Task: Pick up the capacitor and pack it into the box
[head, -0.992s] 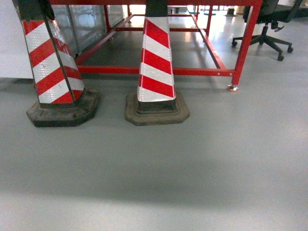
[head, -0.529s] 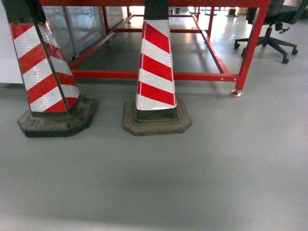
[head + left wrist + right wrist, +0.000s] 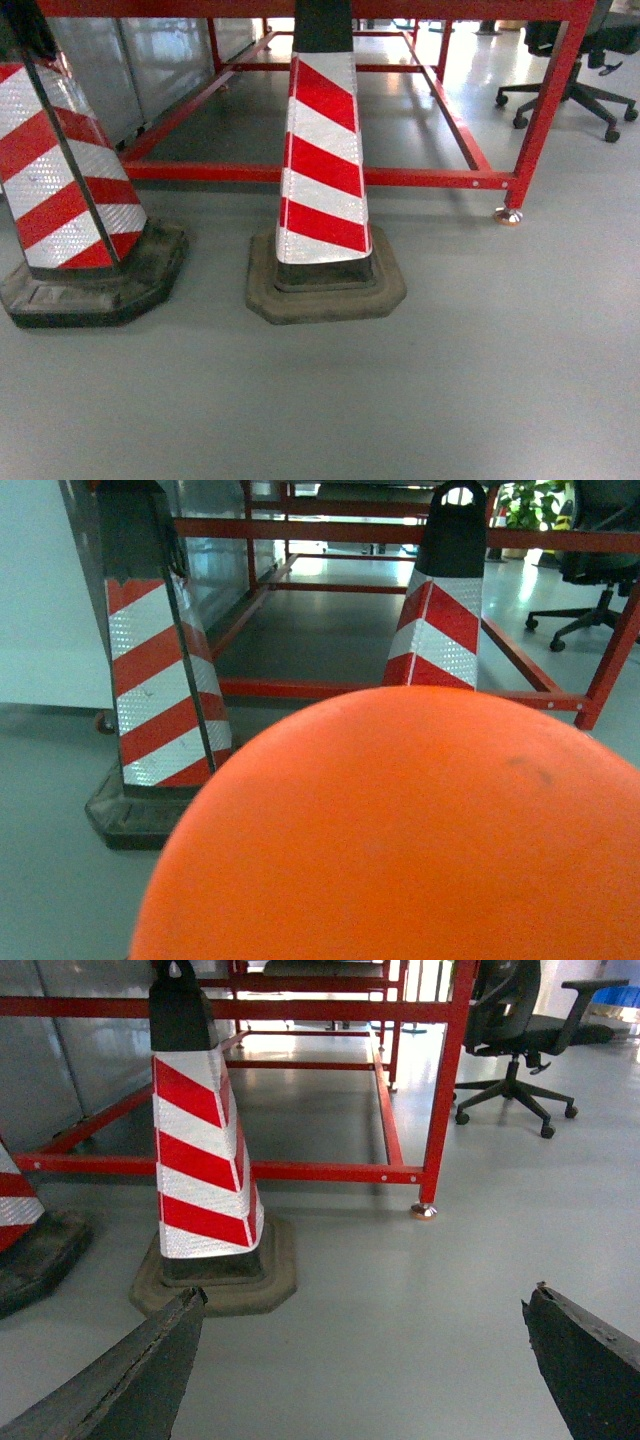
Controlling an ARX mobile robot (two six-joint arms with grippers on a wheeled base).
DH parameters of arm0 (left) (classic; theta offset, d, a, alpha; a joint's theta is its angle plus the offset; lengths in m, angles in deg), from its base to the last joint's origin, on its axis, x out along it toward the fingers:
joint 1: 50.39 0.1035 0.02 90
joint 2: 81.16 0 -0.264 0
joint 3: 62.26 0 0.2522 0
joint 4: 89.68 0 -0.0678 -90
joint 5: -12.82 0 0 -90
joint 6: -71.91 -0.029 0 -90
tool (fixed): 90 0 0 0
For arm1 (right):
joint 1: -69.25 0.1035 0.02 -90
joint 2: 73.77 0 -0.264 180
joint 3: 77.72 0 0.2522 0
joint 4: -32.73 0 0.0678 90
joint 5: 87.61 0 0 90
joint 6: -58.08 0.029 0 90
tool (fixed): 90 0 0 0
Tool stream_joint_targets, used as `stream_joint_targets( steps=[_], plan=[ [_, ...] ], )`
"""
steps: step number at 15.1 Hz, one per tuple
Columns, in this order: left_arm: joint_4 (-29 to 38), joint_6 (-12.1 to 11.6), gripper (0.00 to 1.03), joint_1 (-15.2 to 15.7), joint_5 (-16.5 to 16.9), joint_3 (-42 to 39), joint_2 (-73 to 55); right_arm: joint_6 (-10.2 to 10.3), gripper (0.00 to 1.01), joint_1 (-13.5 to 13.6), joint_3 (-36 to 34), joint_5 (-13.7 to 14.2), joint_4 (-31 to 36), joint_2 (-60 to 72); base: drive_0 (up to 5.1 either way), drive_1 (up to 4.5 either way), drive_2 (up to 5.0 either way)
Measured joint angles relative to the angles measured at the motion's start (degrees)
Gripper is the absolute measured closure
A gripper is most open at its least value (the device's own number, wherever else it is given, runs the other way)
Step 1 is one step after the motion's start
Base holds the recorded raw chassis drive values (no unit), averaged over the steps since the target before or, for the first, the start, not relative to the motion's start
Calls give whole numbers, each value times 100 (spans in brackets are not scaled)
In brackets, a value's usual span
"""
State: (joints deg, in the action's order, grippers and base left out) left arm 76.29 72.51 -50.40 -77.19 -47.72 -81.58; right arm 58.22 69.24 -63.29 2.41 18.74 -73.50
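The box is out of view in all three views. In the right wrist view my right gripper (image 3: 365,1300) is open, its two dark fingertips (image 3: 185,1310) spread wide over bare grey floor with nothing between them. The capacitor, a large smooth orange rounded shape (image 3: 400,830) held in my left gripper, fills the lower part of the left wrist view and hides the left gripper's jaws. Neither gripper shows in the head view.
Two red-and-white striped cones on black bases stand just ahead, one in the middle (image 3: 322,170) and one at the left (image 3: 60,190). Behind them runs a red metal table frame (image 3: 330,176) with a foot (image 3: 508,215). An office chair (image 3: 590,60) is at the far right.
The head view has moved closer to the cones and red frame. They now look larger and sit lower, and the left cone has slid towards the left edge.
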Motion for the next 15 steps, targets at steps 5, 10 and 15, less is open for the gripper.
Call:
stream_joint_targets(
  steps=[5,10,15],
  plan=[
    [-7,0,60,0,-7,0,0,0,3,0,0,-2,9,0,-8,386,-402],
    [-4,0,60,0,-2,0,0,0,3,0,0,-2,-4,0,2,398,-394],
    [-7,0,60,0,0,0,0,0,3,0,0,-2,-4,0,0,0,0]
  ],
)
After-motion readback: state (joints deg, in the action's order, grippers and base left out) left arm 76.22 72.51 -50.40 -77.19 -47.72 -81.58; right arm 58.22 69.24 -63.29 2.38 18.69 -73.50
